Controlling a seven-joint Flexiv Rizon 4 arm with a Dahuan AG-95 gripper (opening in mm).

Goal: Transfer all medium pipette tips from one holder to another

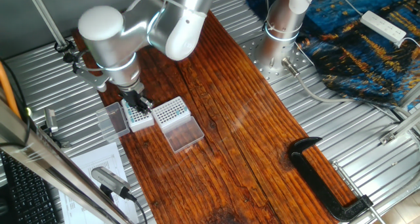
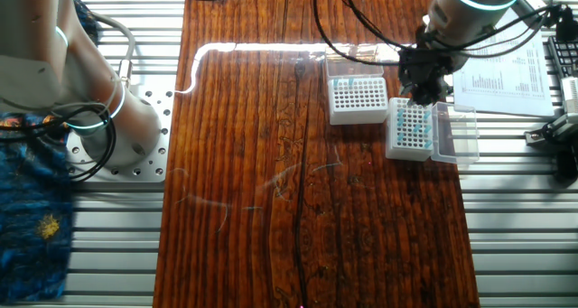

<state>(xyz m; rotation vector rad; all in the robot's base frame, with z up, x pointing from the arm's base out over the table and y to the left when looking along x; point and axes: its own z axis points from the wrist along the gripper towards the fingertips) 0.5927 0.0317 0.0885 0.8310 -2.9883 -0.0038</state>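
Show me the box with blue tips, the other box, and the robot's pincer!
box with blue tips [image 2: 411, 129], the other fixed view, its top grid.
other box [image 2: 358, 96], the other fixed view, its hole-grid top.
pincer [image 2: 421, 96], the other fixed view, between fingertips.

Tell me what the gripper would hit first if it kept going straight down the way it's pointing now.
The gripper points down over the white-sided rack, so it would most likely meet the teal tips in that rack's grid top first. Depth is unclear; whether it already touches them cannot be told. The clear-sided rack sits beside it, out of line.
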